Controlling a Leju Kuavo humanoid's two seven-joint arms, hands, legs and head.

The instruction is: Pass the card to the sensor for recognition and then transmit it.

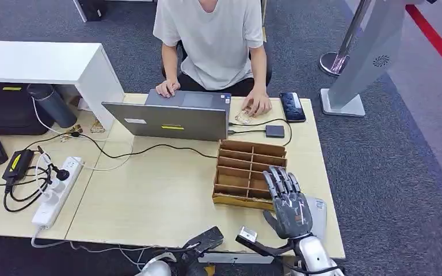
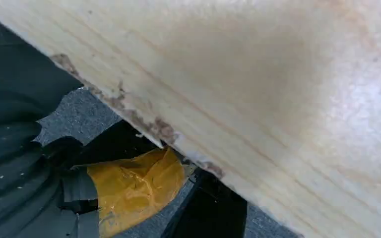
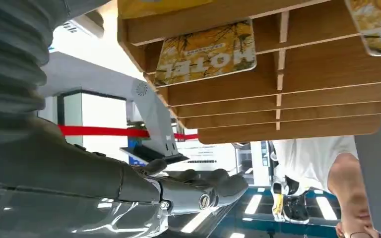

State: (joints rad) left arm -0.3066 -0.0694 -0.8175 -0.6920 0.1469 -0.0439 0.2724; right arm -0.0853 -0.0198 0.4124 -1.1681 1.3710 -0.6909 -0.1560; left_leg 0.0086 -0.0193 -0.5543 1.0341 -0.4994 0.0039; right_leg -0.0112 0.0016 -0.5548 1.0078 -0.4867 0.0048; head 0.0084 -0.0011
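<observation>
Right hand flat and open above the near right corner of a wooden rack, fingers straight and apart, nothing in them; in the right wrist view, the same hand with fingers stretched out, well apart from the rack's shelves. Left hand low at the near edge of the table, dark and partly cut off; whether open or closed, impossible to tell.

One rack, split into two columns of shallow compartments. Two cards plain in the right wrist view, each lying in its own compartment: one card with yellow-brown leaves and the word HOTEL in white, rounded corners, pale border; a second card of the same print, cut off at the picture's edge. Another yellow edge in a further compartment, too little of it to name.

One grey flat pad on the table just beside the rack, partly under the right hand.

Beyond the rack: one small dark box on a cable, one black phone, one open grey laptop with a person in a white shirt behind it, one hand at the keyboard side, the other on the table over a card. Far left: one white power strip with tangled black leads, one grey bottle.
</observation>
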